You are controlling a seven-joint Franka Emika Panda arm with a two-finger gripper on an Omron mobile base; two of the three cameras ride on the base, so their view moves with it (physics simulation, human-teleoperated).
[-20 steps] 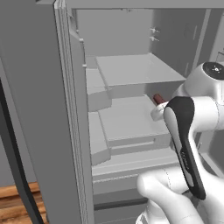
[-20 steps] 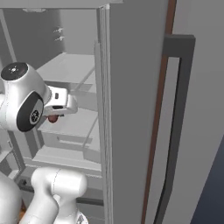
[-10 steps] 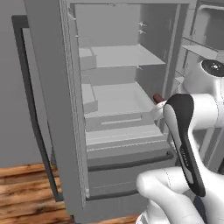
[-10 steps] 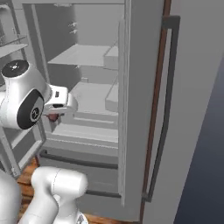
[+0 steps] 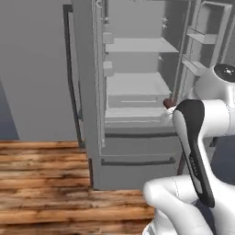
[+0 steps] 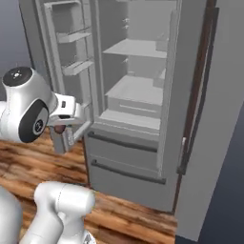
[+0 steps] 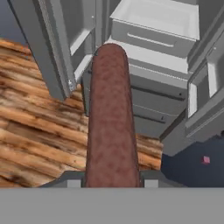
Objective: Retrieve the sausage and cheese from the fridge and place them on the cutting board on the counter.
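A dark reddish-brown sausage (image 7: 111, 118) runs lengthwise up the hand view, and my gripper (image 7: 109, 181) is shut on its near end. From the base, the sausage (image 5: 168, 103) peeks out past my hand, outside the grey fridge (image 5: 137, 96), level with its lowest shelf. In the right base view the gripper (image 6: 66, 136) holds the sausage (image 6: 59, 128) left of the fridge (image 6: 136, 95), beside its open left door. Both upper fridge doors stand open, showing pale grey shelves. The cheese, the cutting board and the counter are out of view.
The open door with a dark handle (image 5: 71, 73) stands at the left, and the door with bins (image 5: 202, 41) at the right, close to my arm. Two lower drawers (image 6: 126, 159) are closed. Wooden floor (image 5: 46, 183) spreads in front of the fridge.
The whole picture has shifted: the base has drawn back from the fridge, which now looks smaller and farther, with floor in view. The sausage stays in the shut gripper.
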